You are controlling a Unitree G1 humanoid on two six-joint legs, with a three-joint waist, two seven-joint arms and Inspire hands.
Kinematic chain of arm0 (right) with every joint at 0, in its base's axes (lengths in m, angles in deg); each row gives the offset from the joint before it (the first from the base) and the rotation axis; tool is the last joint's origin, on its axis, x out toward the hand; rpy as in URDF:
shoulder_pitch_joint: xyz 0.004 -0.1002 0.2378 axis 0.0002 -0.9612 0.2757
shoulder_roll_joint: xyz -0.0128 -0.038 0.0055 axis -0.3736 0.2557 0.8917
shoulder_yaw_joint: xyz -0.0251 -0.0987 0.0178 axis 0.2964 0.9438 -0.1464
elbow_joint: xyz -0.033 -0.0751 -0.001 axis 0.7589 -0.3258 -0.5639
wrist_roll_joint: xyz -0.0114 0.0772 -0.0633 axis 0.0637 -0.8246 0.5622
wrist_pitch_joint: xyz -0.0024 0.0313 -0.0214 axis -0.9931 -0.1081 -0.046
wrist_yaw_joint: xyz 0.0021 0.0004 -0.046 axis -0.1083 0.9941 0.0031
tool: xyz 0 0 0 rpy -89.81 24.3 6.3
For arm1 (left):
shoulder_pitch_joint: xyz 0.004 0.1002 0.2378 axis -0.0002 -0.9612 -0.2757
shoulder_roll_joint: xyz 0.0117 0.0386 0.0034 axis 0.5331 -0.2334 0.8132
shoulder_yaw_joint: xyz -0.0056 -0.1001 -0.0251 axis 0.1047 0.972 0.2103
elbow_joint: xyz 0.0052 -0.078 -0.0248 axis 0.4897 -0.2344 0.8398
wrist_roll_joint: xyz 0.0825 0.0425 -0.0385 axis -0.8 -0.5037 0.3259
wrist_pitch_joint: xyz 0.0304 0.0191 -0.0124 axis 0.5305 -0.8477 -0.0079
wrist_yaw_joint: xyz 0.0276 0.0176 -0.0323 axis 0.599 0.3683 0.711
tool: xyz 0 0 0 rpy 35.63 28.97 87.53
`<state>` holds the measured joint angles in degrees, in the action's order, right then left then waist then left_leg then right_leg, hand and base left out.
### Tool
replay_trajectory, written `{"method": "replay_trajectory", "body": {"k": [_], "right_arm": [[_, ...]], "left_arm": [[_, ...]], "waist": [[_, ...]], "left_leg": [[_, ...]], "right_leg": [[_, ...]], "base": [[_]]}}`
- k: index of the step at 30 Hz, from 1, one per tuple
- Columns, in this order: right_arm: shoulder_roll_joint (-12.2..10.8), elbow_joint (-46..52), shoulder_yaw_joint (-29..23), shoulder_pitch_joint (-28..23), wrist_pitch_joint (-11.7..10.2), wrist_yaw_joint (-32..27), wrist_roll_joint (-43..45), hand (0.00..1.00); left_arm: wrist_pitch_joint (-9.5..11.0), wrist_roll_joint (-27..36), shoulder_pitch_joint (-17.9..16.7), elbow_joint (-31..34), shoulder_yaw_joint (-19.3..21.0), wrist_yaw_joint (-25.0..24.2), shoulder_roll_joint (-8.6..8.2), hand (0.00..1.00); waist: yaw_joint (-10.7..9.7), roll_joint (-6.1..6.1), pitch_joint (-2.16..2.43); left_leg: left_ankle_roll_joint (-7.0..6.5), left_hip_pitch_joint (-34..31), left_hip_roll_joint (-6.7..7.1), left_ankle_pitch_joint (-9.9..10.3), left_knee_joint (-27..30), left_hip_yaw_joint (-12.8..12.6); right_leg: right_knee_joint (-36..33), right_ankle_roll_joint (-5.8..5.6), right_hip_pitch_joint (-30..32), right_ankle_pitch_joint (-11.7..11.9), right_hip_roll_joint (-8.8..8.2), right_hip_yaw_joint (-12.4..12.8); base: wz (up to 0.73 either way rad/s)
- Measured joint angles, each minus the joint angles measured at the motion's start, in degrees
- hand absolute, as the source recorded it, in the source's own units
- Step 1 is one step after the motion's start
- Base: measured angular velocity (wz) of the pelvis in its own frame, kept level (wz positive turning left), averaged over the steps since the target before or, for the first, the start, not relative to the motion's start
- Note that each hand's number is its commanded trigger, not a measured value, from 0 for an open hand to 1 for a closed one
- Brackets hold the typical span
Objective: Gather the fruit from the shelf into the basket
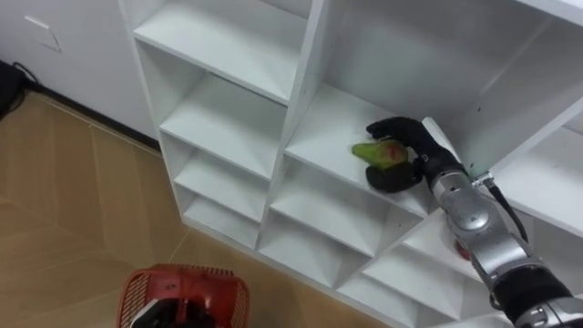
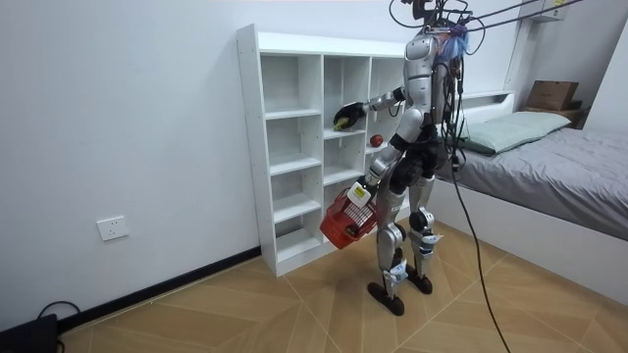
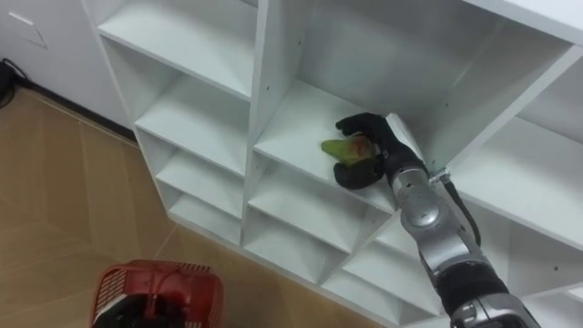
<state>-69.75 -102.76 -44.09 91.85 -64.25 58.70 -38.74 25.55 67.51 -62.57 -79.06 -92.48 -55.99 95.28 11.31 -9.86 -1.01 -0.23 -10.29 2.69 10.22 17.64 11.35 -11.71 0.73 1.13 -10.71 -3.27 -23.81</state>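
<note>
Because the white closet has walls close to both sides of my arm, I could bump one when I pull back, and a bump could shake my hold. The red basket hangs low by my leg from my left hand, which is shut on its handle. It is far below the shelf, so a fruit let go up here may miss it or bounce out. My right hand has its fingers curled round the green fruit, which sits on a middle shelf. That fruit looks smooth and tapered. If I squeeze too softly, it could slip and roll off the shelf edge.
</note>
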Motion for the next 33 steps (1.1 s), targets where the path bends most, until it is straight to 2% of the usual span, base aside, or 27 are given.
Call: {"method": "replay_trajectory", "body": {"k": [20,27,33], "right_arm": [[0.0,-1.3,0.4,0.4,0.1,3.3,0.3,1.00],[0.0,-0.8,0.4,0.4,0.0,3.4,-0.4,1.00],[0.0,3.9,0.6,-2.3,-0.1,3.8,-0.3,1.00]], "left_arm": [[0.0,-0.1,0.2,-0.7,-0.1,0.0,0.00,1.00],[0.1,0.0,0.4,-0.5,-0.5,0.0,-0.04,1.00],[0.2,-0.2,1.0,0.0,-0.5,-0.2,-0.73,1.00]], "waist": [[0.0,0.18,-0.03],[-0.1,0.76,-0.05],[0.0,1.55,0.03]], "left_leg": [[-0.02,0.0,0.00,0.0,0.1,0.0],[-0.04,0.1,-0.01,0.0,0.1,-0.1],[-0.06,0.0,-0.27,0.0,-0.1,-1.2]], "right_leg": [[-0.1,0.00,-0.1,0.1,0.01,0.0],[0.0,-0.02,0.0,0.2,-0.02,0.1],[-0.2,0.02,0.9,0.3,0.12,1.8]], "base": [[0.00],[0.00],[-0.10]]}}
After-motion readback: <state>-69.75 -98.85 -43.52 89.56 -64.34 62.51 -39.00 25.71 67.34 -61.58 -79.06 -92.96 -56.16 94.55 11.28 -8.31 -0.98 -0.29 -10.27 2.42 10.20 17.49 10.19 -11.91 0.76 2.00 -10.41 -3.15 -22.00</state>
